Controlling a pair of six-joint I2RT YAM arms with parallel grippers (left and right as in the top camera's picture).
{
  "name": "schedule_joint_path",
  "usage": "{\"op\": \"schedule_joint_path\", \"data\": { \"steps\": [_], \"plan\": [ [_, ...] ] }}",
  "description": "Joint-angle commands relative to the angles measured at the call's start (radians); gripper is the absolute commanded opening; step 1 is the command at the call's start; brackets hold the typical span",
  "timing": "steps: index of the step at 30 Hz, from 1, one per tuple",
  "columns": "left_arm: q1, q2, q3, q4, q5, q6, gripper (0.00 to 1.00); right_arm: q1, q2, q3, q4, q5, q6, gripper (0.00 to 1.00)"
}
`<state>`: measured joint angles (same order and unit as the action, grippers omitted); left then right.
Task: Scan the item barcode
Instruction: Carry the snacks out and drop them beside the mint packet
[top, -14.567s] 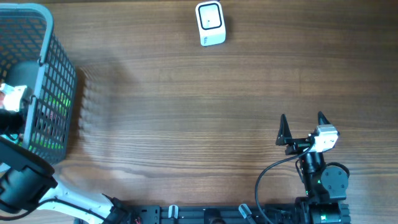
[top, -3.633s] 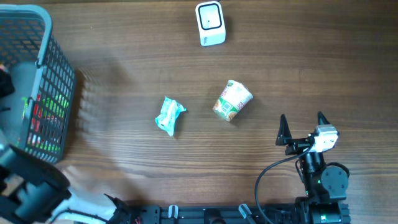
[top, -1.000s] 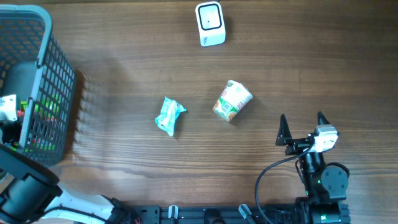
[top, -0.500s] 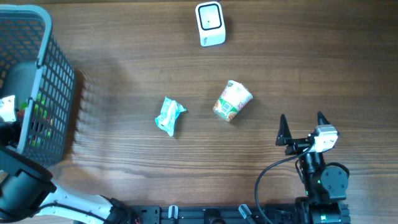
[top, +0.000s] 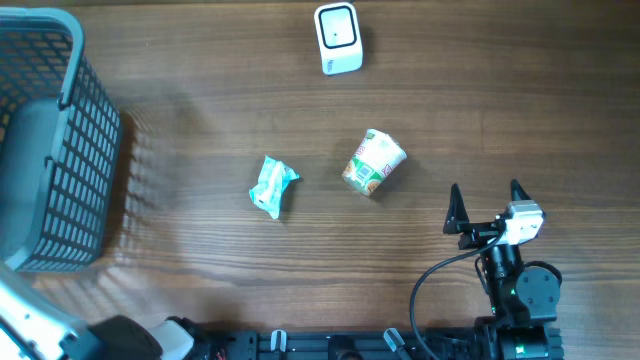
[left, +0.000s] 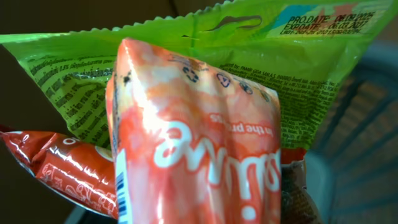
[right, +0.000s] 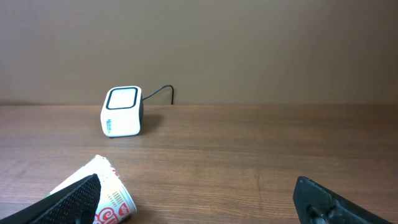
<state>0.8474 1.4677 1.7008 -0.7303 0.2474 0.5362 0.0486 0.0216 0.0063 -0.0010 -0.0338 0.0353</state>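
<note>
**Left wrist view: orange packet against the lens, scanner well apart**

1. Item. The orange packet (left: 199, 155) fills most of this view. Its long axis runs top to bottom in the frame, with its print upside down. A barcode (left: 122, 196) strip shows along its lower left edge. A green packet (left: 81, 81) lies behind it and a red packet (left: 62, 165) sits at lower left. The basket (left: 367, 143) wall shows at right.

2. Left jaws. They are hidden behind the packets, closed on a hold, but it cannot be told which packet they grip.

3. Right jaws. They stand fully open and empty over the counter (top: 300, 280), near the cup (top: 374, 162).

4. Governing relation. The scanner (top: 338, 38) stands at the far edge of the counter, well apart from the basket on the left. The orange packet does not appear in the overhead view. The left arm is judged the nearer arm to it. The barcode edge would need to face the scanner window.

5. Other items. A teal packet (top: 273, 186) lies beside the cup, apart from it.
</note>
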Motion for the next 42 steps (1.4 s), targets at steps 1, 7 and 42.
{"op": "schedule_joint_path", "data": {
  "steps": [1, 7, 42],
  "plan": [
    [-0.115, -0.094, 0.055, -0.001, 0.010, -0.075, 0.04, -0.003, -0.006, -0.001, 0.003, -0.012, -0.009, 1.00],
    [-0.472, -0.166, 0.053, -0.462, -0.009, -0.179, 0.04, -0.003, -0.006, -0.001, 0.003, -0.012, -0.009, 1.00],
    [-0.795, -0.112, -0.554, -0.281, -0.085, -0.193, 1.00, -0.003, -0.006, -0.001, 0.003, -0.012, -0.009, 1.00]
  ]
}}
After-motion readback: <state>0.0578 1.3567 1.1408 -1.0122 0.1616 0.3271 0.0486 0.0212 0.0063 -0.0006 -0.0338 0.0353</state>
